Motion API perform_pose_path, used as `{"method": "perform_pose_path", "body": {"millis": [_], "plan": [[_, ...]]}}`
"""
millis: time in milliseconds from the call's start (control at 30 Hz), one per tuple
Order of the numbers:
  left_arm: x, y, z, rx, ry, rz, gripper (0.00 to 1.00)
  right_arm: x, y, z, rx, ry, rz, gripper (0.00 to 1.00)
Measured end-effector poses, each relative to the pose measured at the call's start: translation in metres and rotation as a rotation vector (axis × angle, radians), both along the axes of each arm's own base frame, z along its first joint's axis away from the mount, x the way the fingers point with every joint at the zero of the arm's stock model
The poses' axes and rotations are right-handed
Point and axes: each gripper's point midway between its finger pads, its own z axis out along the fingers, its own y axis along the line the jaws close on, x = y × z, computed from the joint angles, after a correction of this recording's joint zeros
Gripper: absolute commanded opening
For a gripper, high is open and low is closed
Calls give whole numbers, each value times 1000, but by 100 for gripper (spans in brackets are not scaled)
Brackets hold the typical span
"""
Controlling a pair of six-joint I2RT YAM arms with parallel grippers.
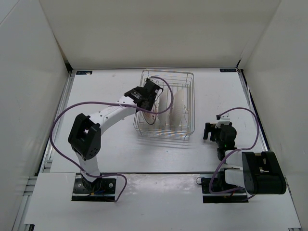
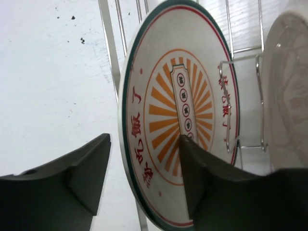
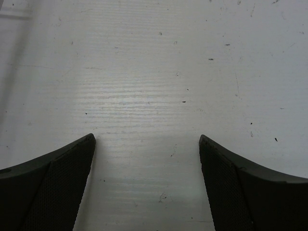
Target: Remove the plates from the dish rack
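1. The orange-rayed plate (image 2: 183, 96) stands on edge in the dish rack (image 1: 166, 137). Its rim runs up between the fingers (image 2: 211, 192) of the left gripper (image 2: 145, 139). Standing upright like this, the rim is the only part a two-finger grip can reach.
2. One finger lies against the patterned face. The other sits on the plain-back side, with a thin strip of table (image 2: 48, 96) showing between it and the rim. The jaws are therefore parted astride the plate and not yet clamped on it.
3. A wire prong (image 2: 226, 106) crosses the face just beyond the face-side finger and props the plate up. My judgement is that the lift must go along the slot, or the plate will catch on the prong.
4. Two more plates (image 1: 166, 103) (image 1: 179, 108) stand farther off on that same side of the gripper, white backs showing, each in its own slot.
5. The left arm (image 1: 113, 113) stretches forward from its base with the elbow bent. Its wrist is tipped down into the rack's near-left end.
6. The right gripper (image 3: 147, 139) is spread wide and holds nothing, with only bare table beneath it. The right arm (image 1: 250, 178) is folded close to its base, well apart from the rack, probably to stay out of the way.
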Motion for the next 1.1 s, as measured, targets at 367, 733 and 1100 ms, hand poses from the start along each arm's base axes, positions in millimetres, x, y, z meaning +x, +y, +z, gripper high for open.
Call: {"method": "perform_pose_path", "body": {"millis": [367,733,1100], "plan": [[2,-8,4,-56,-5,-13,46,0,0,0,0,0,0,90],[4,-23,9,-151,-7,-16,27,0,0,0,1,0,0,90],[5,-26,16,-185,-18,12,11,0,0,0,0,0,-1,90]]}}
